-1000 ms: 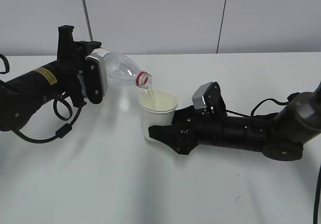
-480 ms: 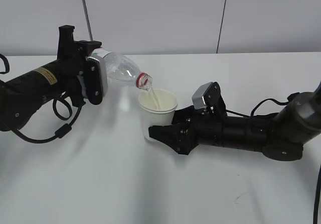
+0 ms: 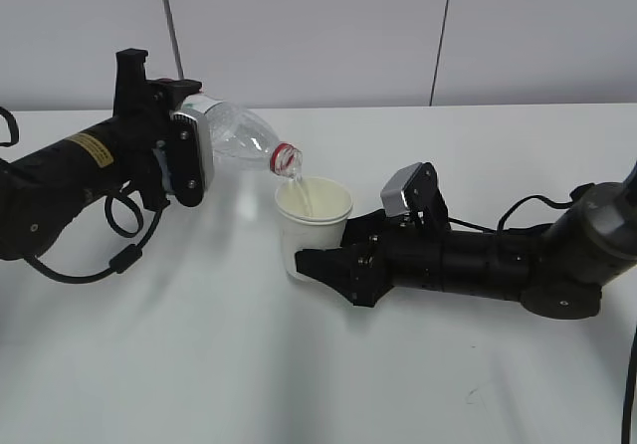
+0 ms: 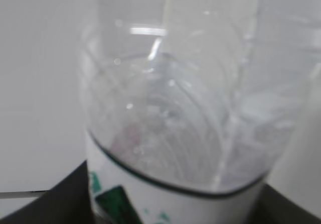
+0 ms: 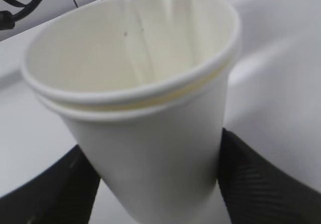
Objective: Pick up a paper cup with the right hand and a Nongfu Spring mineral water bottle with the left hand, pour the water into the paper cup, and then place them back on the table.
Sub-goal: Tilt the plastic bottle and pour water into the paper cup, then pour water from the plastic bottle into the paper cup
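- Currently the left hand (image 3: 184, 160) is clamped around the labelled body of the Nongfu Spring mineral water bottle (image 3: 234, 135), which is tipped neck-down toward the right, its red-ringed mouth just above the rim of the paper cup (image 3: 312, 227).
- Left wrist view: only the clear shoulder of the bottle (image 4: 175, 128) and the top edge of its label show; fingers mostly out of frame, dark tips at the lower corners.
- The right hand (image 3: 333, 265) is closed on the lower wall of the paper cup; right wrist view shows dark fingers (image 5: 261, 179) on either side of the cup (image 5: 145, 123), pressed against the wall.
- The water (image 3: 302, 191) runs as a thin stream from the mouth into the cup; the stream (image 5: 134, 33) strikes the inner wall. Fill level not readable.
- The cup appears to sit close to the table (image 3: 318, 384), upright or nearly so; contact with the surface cannot be confirmed.
- Handling judgement, cup: light, thin-walled, easily crushed; gains weight as it fills. Grip low on the wall with moderate force; too much squeeze would ovalise the rim and slop water.
- Handling judgement, bottle: thin plastic, flexes under pressure, smooth; the mid-body label band is the sensible hold. Weight drops and shifts toward the neck while pouring.
- Step in hand: pouring; both items not yet set down.
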`<state>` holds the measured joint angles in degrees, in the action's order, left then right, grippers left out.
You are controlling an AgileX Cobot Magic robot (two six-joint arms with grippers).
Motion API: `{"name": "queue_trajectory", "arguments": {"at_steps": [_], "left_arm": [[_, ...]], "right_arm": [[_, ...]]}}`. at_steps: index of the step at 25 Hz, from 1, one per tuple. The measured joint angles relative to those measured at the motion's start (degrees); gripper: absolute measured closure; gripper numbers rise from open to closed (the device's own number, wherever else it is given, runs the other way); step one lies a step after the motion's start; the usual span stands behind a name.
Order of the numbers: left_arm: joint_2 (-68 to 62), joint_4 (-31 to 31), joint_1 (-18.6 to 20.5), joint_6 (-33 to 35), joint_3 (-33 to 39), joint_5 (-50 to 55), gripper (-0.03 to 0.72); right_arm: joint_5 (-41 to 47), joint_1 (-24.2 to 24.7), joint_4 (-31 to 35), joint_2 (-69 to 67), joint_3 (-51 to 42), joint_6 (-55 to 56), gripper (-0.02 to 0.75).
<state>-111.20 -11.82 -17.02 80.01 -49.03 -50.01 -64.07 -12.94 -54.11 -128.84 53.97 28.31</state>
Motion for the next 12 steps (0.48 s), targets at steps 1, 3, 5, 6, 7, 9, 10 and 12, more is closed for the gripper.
{"name": "queue_trajectory", "arguments": {"at_steps": [1, 3, 5, 6, 7, 9, 10, 12], "left_arm": [[0.00, 0.00, 0.00, 0.04, 0.00, -0.13, 0.284], [0.00, 0.00, 0.00, 0.45, 0.00, -0.28, 0.284], [0.00, 0.00, 0.00, 0.81, 0.00, -0.28, 0.284], [0.00, 0.00, 0.00, 0.87, 0.00, -0.28, 0.284], [0.00, 0.00, 0.00, 0.86, 0.00, -0.34, 0.284], [0.00, 0.00, 0.00, 0.86, 0.00, -0.46, 0.284], [0.00, 0.00, 0.00, 0.93, 0.00, -0.53, 0.284], [0.00, 0.00, 0.00, 0.98, 0.00, -0.65, 0.284]], "right_arm": [[0.00, 0.00, 0.00, 0.00, 0.00, 0.00, 0.217], [0.00, 0.00, -0.11, 0.00, 0.00, 0.00, 0.217], [0.10, 0.00, -0.11, 0.00, 0.00, 0.00, 0.217], [0.10, 0.00, -0.11, 0.00, 0.00, 0.00, 0.217], [0.10, 0.00, -0.11, 0.00, 0.00, 0.00, 0.218], [0.10, 0.00, -0.11, 0.00, 0.00, 0.00, 0.218], [0.10, 0.00, -0.11, 0.00, 0.00, 0.00, 0.218], [0.10, 0.00, -0.11, 0.00, 0.00, -0.10, 0.218]]}}
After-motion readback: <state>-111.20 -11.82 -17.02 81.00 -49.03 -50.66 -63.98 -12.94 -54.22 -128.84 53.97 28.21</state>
